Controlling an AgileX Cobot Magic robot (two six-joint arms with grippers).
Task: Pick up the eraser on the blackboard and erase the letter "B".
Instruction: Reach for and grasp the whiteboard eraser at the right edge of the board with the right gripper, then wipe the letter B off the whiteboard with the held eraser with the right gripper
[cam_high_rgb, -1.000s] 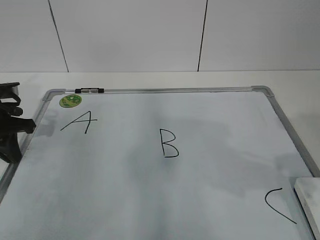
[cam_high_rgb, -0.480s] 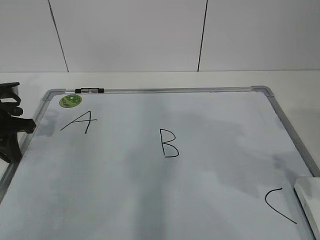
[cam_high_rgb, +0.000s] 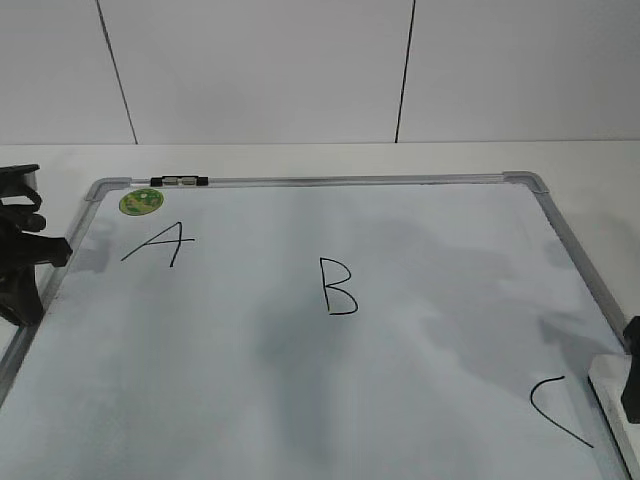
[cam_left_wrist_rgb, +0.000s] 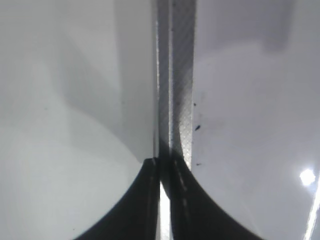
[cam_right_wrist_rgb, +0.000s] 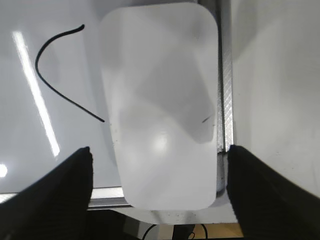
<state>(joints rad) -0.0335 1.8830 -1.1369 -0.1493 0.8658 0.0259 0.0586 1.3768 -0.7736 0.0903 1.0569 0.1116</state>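
The blackboard (cam_high_rgb: 430, 230) is a white board in a silver frame, lying flat. The letter "B" (cam_high_rgb: 338, 287) is at its middle, in black marker. The white eraser (cam_high_rgb: 610, 392) lies at the board's near right corner, next to the "C" (cam_high_rgb: 560, 410). My right gripper (cam_high_rgb: 632, 378) shows at the right edge, over the eraser. In the right wrist view it is open (cam_right_wrist_rgb: 159, 155), one finger on each side of the eraser (cam_right_wrist_rgb: 160, 100), not touching it. My left gripper (cam_high_rgb: 20, 270) is at the board's left frame and shut (cam_left_wrist_rgb: 162, 162).
A slanted "A" (cam_high_rgb: 160, 243) and a round green sticker (cam_high_rgb: 141, 201) are at the board's far left. A marker (cam_high_rgb: 178, 181) lies on the far frame. The frame rail (cam_right_wrist_rgb: 226, 100) runs along the eraser's right side. A white wall rises behind the table.
My right gripper has come into the exterior view at the right edge, above the eraser, and its shadow has moved across the board's right side. The left arm has not moved.
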